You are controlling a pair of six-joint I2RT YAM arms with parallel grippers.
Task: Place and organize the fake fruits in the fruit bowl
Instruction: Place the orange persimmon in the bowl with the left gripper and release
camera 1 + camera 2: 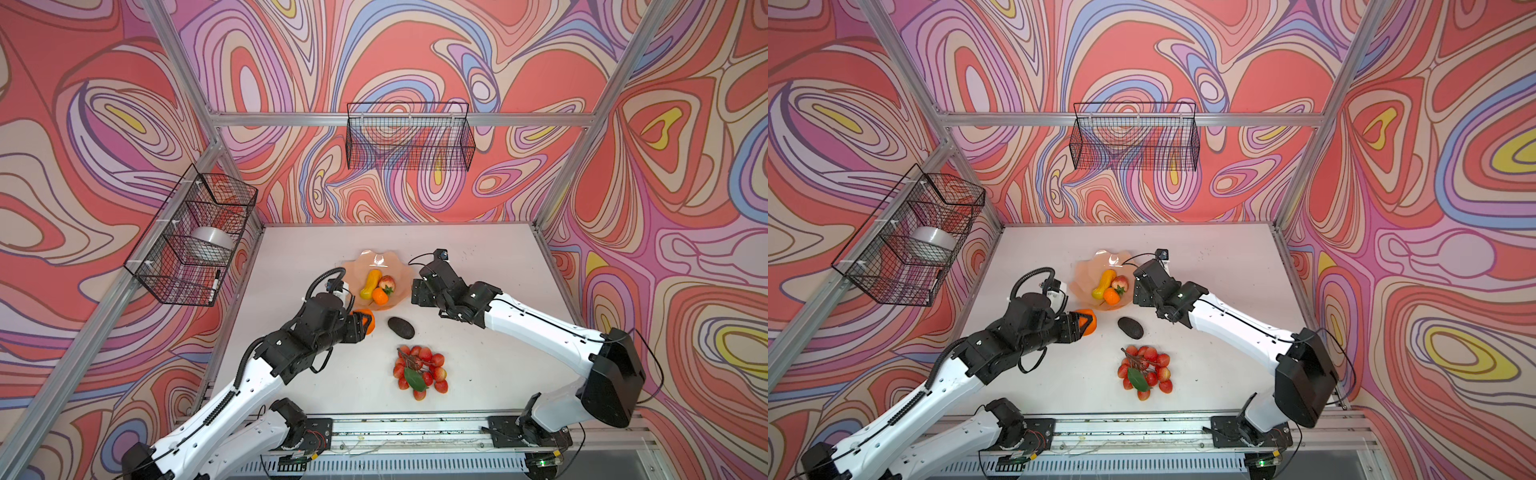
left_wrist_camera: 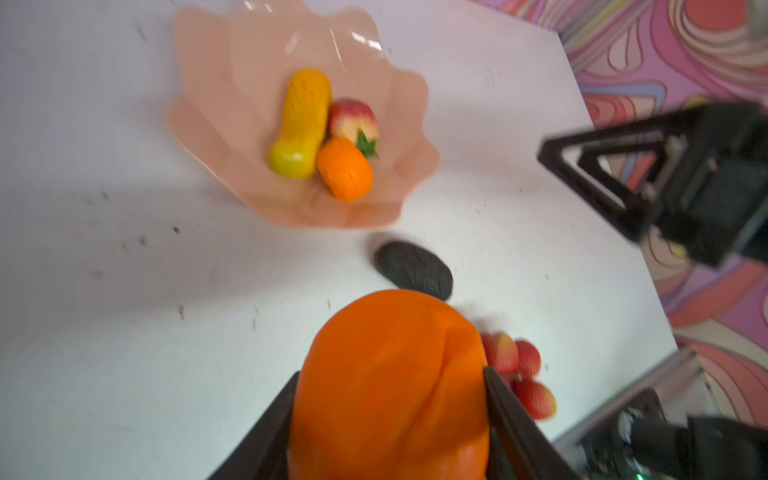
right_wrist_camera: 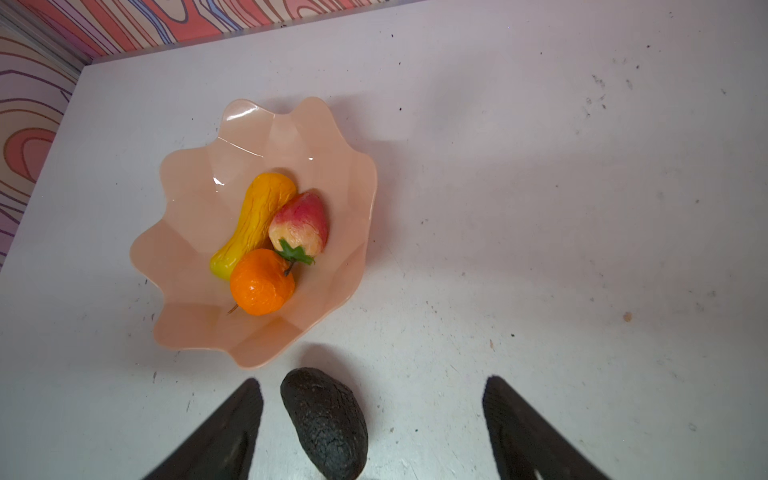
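Grip was confirmed on the big orange (image 2: pixel 386 332): the left gripper (image 2: pixel 388 376) was closed across its widest part, one finger on each flank. The fruit was judged light, hollow and yielding, since a crease was seen in its skin beside one finger. A gentle hold across the middle was considered sufficient. Its skin was bright, uniform orange with a dull sheen. The fruit bowl (image 3: pixel 266 120) lay ahead of the left gripper, with the gourd (image 3: pixel 253 220), peach (image 3: pixel 301 224) and small tangerine (image 3: pixel 262 282) inside, touching one another. The right gripper (image 3: pixel 372 390) was spread wide and empty, with the avocado (image 3: pixel 324 424) on the table between its fingers. The berry bunch (image 1: pixel 419 370) lay apart from both grippers.
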